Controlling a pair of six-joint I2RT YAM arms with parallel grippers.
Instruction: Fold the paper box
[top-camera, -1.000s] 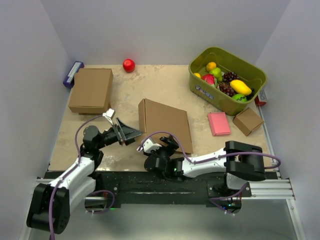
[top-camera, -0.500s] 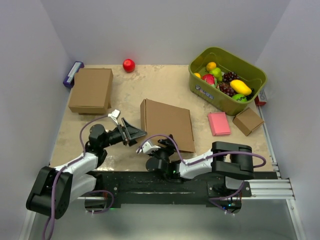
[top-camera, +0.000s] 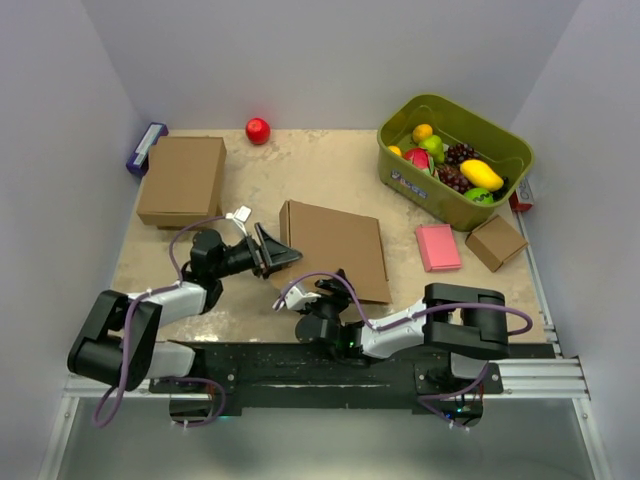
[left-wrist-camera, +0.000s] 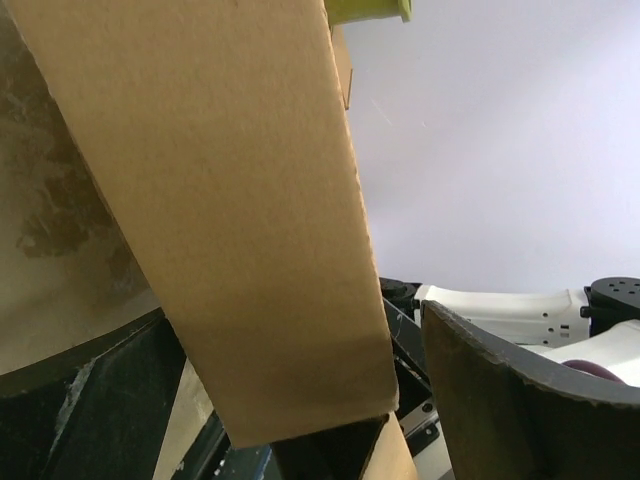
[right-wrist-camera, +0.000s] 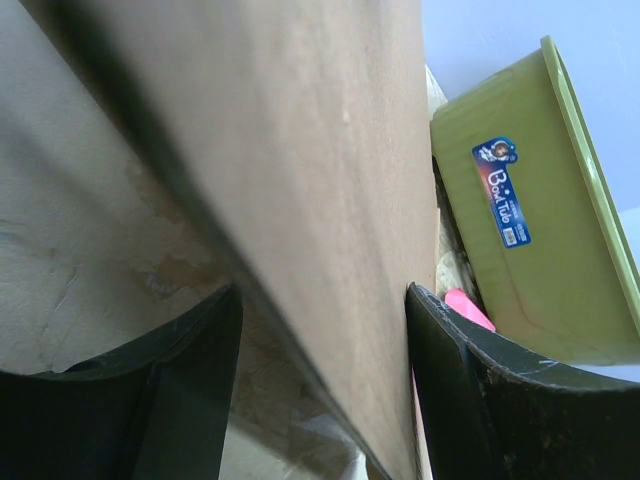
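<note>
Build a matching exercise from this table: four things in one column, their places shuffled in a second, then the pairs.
Things:
1. paper box
2. green bin
3. red ball
4. pink block

Places:
A. far edge, by the back wall
B. in the middle
C. far right corner
D. lying flat, just right of the paper box

Pairs: 1-B, 2-C, 3-A, 4-D

The top camera looks down from high above the near edge over the whole table (top-camera: 300, 170). Both wrist cameras sit low, very near the cardboard box (top-camera: 335, 245), looking along it. The right one also shares the green tub (top-camera: 440, 200).
</note>
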